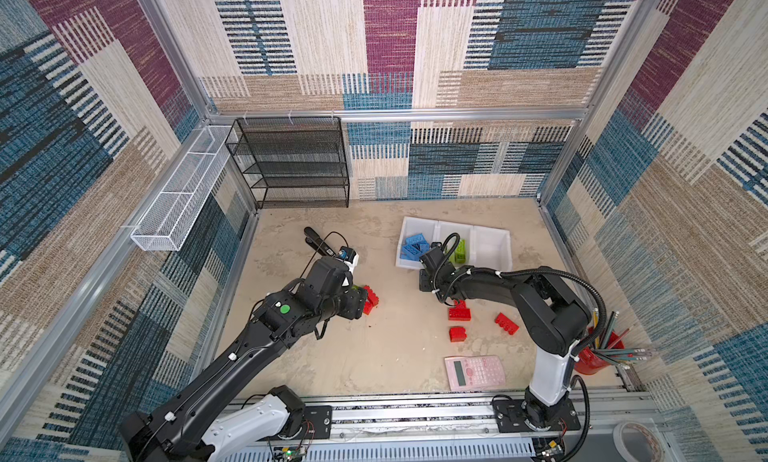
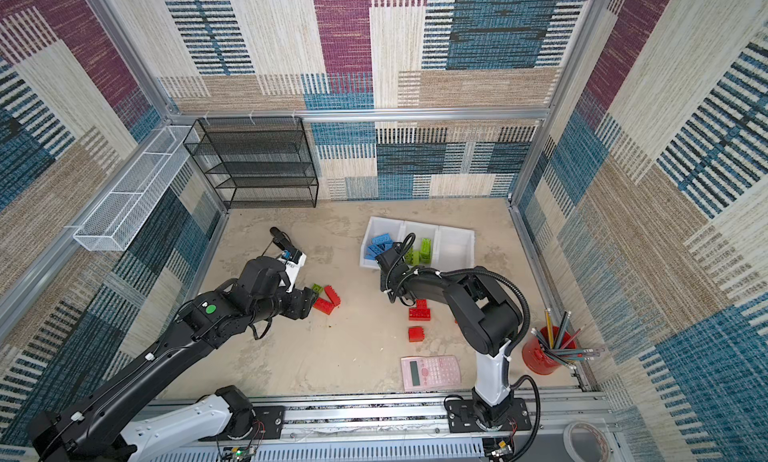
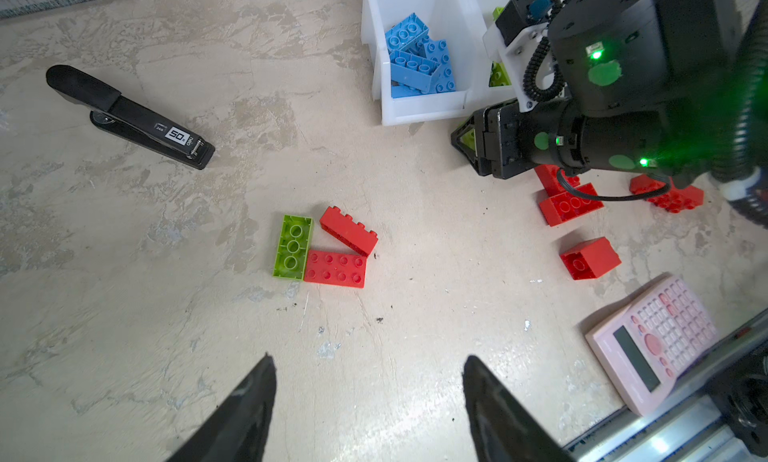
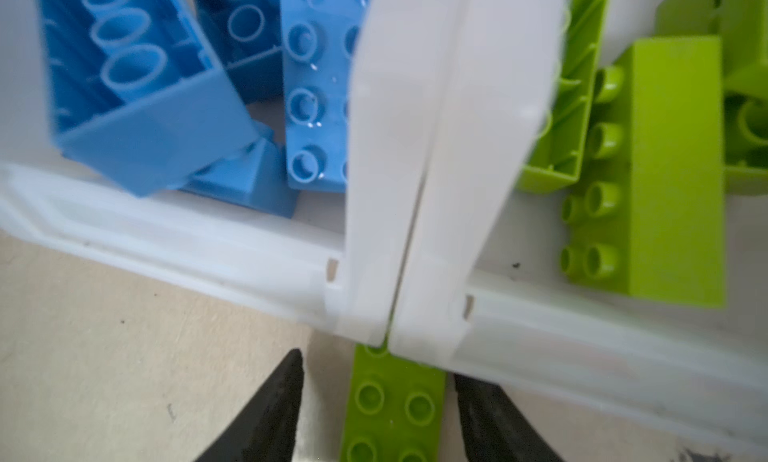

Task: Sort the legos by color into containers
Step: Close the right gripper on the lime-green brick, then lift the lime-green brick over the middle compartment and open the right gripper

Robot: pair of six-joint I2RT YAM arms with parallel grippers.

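Note:
Three white containers [image 1: 469, 228] stand in a row. The left one holds blue legos [image 1: 415, 244], the middle one green legos [image 1: 459, 252], and the right one shows bare. My right gripper [image 4: 376, 364] is low in front of them, its jaws open around a green lego [image 4: 395, 402] that lies against the bins' front wall, with a gap on one side. My left gripper [image 3: 369, 358] hangs open and holds nothing, just short of a green lego [image 3: 293, 248] and two red legos [image 3: 336, 269]. Four more red legos [image 1: 459, 313] lie under and by the right arm.
A black stapler [image 1: 318, 242] lies left of the bins. A pink calculator [image 1: 475, 370] sits near the front rail, with a red pencil cup [image 1: 598, 356] at the right wall. A black mesh rack [image 1: 291, 161] and a white wire basket [image 1: 183, 194] stand at the back left.

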